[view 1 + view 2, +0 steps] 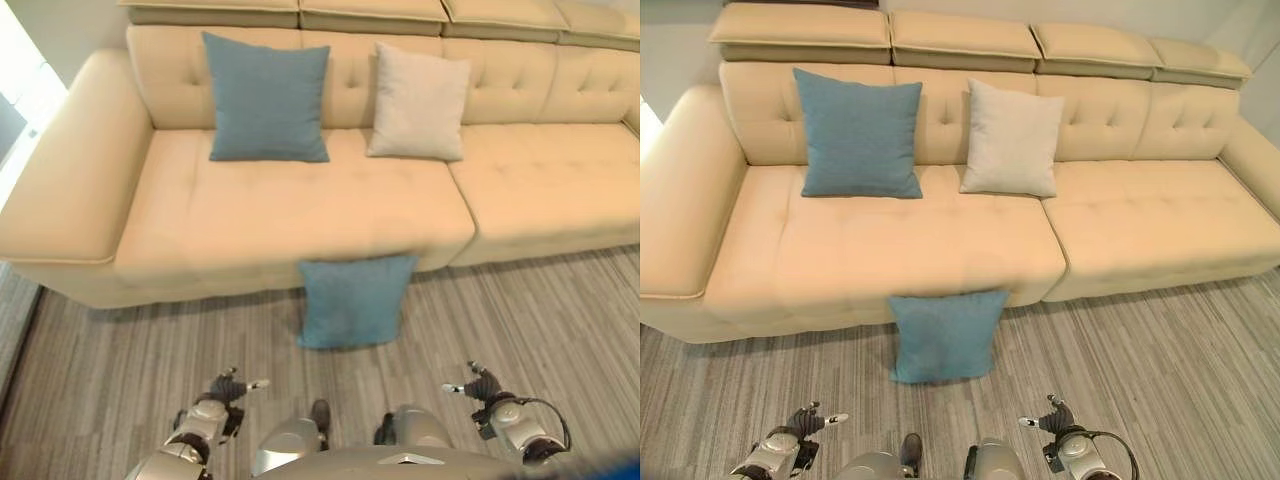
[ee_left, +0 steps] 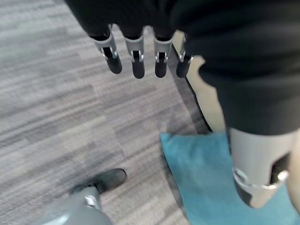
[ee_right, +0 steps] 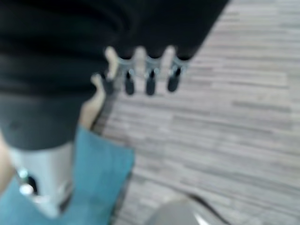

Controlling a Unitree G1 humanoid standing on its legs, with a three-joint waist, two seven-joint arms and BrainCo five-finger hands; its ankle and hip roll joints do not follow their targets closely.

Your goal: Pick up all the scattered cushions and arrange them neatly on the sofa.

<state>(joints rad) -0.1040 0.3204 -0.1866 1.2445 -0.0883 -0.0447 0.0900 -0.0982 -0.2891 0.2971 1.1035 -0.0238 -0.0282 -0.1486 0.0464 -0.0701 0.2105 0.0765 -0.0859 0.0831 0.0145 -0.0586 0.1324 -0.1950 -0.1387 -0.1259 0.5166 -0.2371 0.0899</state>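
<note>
Above floor, left hand (image 1: 225, 388), right hand (image 1: 482, 384), fingers relaxed, empty

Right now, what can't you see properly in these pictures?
- The blue cushion on the floor: its back is hidden where it leans on the sofa.
- The sofa's right end: cut off by the edge of the left eye view.
- Sofa backrest behind the blue cushion and beige cushion: covered by them.
</note>
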